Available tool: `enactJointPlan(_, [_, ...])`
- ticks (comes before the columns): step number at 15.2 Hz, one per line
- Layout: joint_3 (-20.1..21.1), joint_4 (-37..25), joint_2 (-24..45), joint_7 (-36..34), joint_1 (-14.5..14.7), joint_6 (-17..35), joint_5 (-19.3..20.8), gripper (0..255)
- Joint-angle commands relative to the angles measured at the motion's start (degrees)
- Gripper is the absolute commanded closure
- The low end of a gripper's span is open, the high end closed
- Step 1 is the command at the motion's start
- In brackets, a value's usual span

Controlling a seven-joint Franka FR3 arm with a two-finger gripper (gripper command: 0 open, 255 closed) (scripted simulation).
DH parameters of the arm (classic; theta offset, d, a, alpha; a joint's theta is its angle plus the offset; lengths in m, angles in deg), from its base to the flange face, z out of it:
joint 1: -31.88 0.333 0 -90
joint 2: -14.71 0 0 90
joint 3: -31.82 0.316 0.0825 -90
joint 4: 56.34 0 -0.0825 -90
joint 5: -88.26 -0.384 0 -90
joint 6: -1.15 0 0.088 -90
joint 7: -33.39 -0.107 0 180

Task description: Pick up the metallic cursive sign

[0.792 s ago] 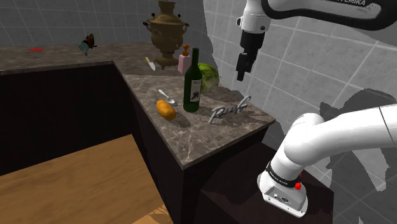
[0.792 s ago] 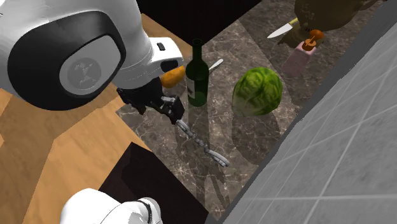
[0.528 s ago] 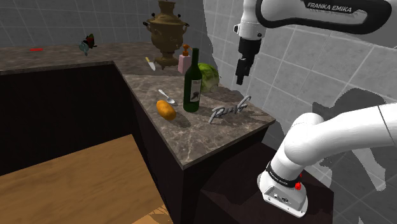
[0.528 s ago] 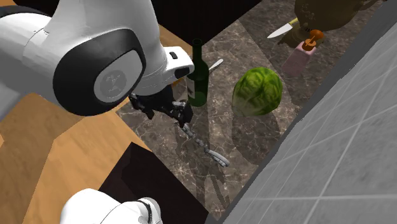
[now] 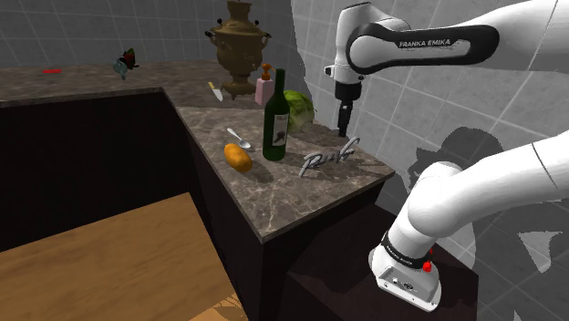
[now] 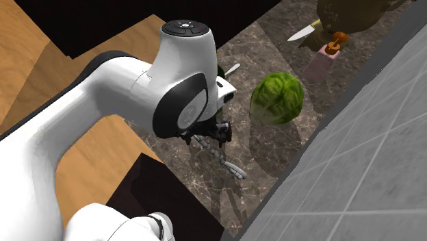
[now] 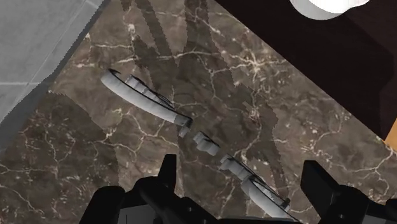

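Hand [image 5: 344, 130] hung above the bench [image 5: 274, 196] w/ fingers spread wide, pinching nothing. Wrist view showed both black fingers [image 7: 167, 177] well apart, w/ marble and one end of the sign btwn them, untouched.

Metallic cursive sign [image 5: 328, 157] stood upright near the bench corner by the tiled wall. It was just beside the green wine bottle [image 5: 276, 117], on the shoulder view's right, w/ a cabbage [image 5: 298, 105] behind. In the second exterior view the hand [image 6: 205, 131] sat over one end of the sign [image 6: 220, 157], apart from it.

Step in hand, as I judged it: approach and alignment before the grasp; pick not yet begun. Wrist view had the sign [image 7: 159, 105] running diagonally past the fingers, so the hand looked off-centre and not square to the lettering.

Next move prob. called for a shift toward mid-script and a wrist turn so the fingers straddled the thin strip. After that, straight descent and closing. Sign looked thin and openwork, so a skewed pinch could tip it.
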Motion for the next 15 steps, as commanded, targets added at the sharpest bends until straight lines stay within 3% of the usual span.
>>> enactJointPlan(1, [-2.0, 1.4, 2.4, 3.6, 0.0, 3.0, 1.8, 0])
enactJointPlan(6, [-6.0, 3.1, 9.4, 11.1, -0.1, 10.0, 5.3, 0])
enactJointPlan(15, [-6.8, 7.3, 11.6, 10.2, -0.2, 16.4, 6.0, 0])
